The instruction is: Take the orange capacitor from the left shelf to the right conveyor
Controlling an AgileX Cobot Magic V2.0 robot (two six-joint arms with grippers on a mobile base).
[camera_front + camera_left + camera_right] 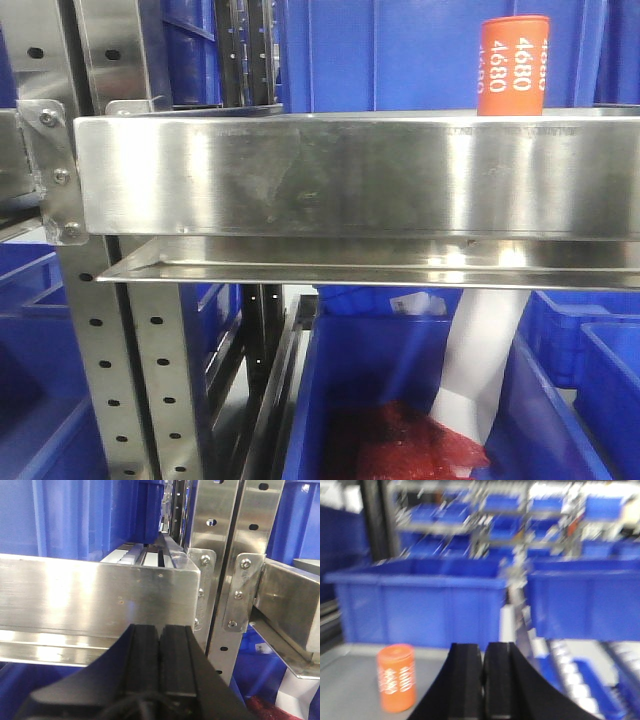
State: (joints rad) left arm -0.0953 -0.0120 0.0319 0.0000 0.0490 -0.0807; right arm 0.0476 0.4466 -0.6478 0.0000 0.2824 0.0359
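on left shelf (350, 175), orange capacitor (513, 65) upright, white "4680" printed vert.

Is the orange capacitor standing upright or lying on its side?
Upright: the orange capacitor stands on its base, flat top facing up, and rises straight behind the steel shelf lip.

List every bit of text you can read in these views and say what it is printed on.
"4680": white digits running vertically, repeated around the capacitor, front view.
White print on the same capacitor in the right wrist view: too blurred to read.
No text shows on the shelf or the bins.
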